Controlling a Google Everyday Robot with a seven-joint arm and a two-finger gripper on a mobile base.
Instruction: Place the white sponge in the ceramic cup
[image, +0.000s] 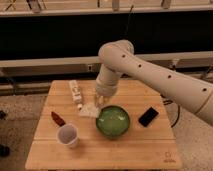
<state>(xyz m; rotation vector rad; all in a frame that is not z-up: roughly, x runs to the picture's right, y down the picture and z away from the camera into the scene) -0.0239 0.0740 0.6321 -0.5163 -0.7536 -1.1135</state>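
1. The wooden table (125, 152) stands in front of a dark, long wall with pale horizontal rails, and all the loose things but the sponge lie on its top.
2. The robot's white arm (150, 75) comes in from the right, bends at a rounded elbow above the far middle of the table, and points down.
3. The gripper (100, 101) is well above the table's middle, just left of the far rim of the green bowl (113, 121) and at the right edge of the white sponge (88, 111).
4. The gripper is pinching the sponge; it is dark and partly merges with the arm's shadow.
5. The white sponge is a small pale pad held in the air over the table's middle, just left of the green bowl and just near of the white tube (75, 92).
6. The ceramic cup (67, 135) stands upright at the near left, mouth up, apart from the sponge and nearer than it.
7. A small red object (58, 118) lies slanted just beyond and left of the cup.
8. The white tube lies lengthwise at the far left, its near end close to the sponge.
9. A flat black object (148, 116) lies slanted to the right of the green bowl, apart from it.
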